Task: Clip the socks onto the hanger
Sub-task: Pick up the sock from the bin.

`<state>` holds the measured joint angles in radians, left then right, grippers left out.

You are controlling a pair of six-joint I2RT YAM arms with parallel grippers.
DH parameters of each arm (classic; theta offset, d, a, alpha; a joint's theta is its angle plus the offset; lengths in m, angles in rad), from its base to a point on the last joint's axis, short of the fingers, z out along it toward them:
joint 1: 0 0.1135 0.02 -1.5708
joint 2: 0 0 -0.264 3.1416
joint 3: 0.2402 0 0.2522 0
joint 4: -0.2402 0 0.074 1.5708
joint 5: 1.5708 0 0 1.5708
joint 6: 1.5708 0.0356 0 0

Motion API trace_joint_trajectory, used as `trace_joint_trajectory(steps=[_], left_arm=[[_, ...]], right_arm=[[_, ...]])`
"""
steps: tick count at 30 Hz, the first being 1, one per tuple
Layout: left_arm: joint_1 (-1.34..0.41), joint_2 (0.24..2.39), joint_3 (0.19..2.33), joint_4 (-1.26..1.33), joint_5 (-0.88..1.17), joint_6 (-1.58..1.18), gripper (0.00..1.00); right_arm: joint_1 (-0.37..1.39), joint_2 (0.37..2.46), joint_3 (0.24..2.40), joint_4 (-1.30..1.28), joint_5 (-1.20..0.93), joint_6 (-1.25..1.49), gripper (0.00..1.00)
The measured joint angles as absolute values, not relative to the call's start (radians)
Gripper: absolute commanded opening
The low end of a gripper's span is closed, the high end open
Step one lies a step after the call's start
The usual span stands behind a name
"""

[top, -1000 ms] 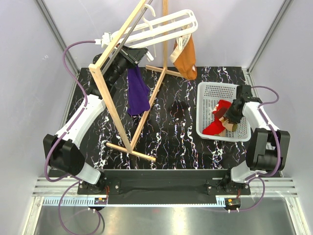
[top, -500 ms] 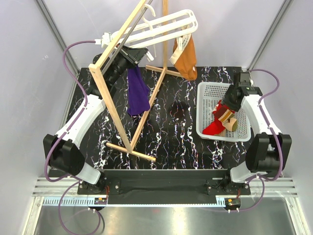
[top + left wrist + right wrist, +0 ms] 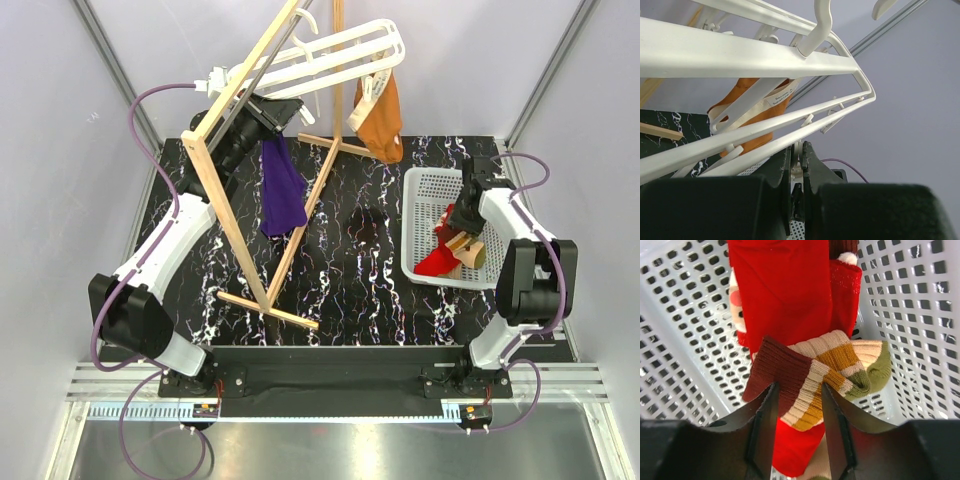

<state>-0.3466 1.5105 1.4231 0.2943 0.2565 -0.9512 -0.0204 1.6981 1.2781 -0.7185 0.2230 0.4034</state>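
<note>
The white hanger (image 3: 330, 55) hangs from the wooden stand, with an orange sock (image 3: 380, 120) and a purple sock (image 3: 282, 190) hanging from it. My left gripper (image 3: 285, 110) is up at the frame; in the left wrist view it (image 3: 797, 150) is shut on a small white peg (image 3: 799, 159) under the hanger bars (image 3: 740, 52). My right gripper (image 3: 466, 215) is down in the basket. In the right wrist view it (image 3: 799, 390) is open, its fingers on either side of a striped sock (image 3: 810, 375) that lies on the red sock (image 3: 785, 290).
The white perforated basket (image 3: 425, 185) stands at the right and holds the socks (image 3: 440, 258); its wall (image 3: 680, 340) closes in around my right gripper. The wooden A-frame stand (image 3: 235, 230) crosses the left and middle of the black marbled table (image 3: 360, 280).
My right arm has swung from the basket's right side toward its far side, and the gripper has moved over the striped sock. The left arm has not moved.
</note>
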Motion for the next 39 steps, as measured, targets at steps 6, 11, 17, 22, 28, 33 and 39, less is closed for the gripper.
trace_joint_trajectory(steps=[6,11,17,22,28,33,39], left_arm=[[-0.347,1.510,1.422,0.297,0.257,-0.951,0.00],[-0.347,1.510,1.422,0.297,0.257,-0.951,0.00],[-0.347,1.510,1.418,0.302,0.258,-0.951,0.00],[-0.347,1.510,1.418,0.304,0.258,-0.952,0.00],[-0.347,1.510,1.416,0.309,0.269,-0.974,0.00],[-0.346,1.510,1.412,0.321,0.284,-1.002,0.00],[-0.345,1.510,1.404,0.342,0.302,-1.029,0.00]], right_arm=[[-0.020,1.766,1.262,-0.667,0.227,0.405,0.30],[-0.020,1.772,1.241,-0.643,0.226,0.410,0.18],[-0.020,1.772,1.240,-0.639,0.228,0.403,0.00],[-0.020,1.745,1.240,-0.652,0.227,0.397,0.00],[-0.010,1.538,1.234,-0.654,0.138,0.345,0.00],[0.076,1.340,1.250,-0.606,-0.039,0.325,0.00],[0.207,1.332,1.358,-0.521,-0.242,0.363,0.00]])
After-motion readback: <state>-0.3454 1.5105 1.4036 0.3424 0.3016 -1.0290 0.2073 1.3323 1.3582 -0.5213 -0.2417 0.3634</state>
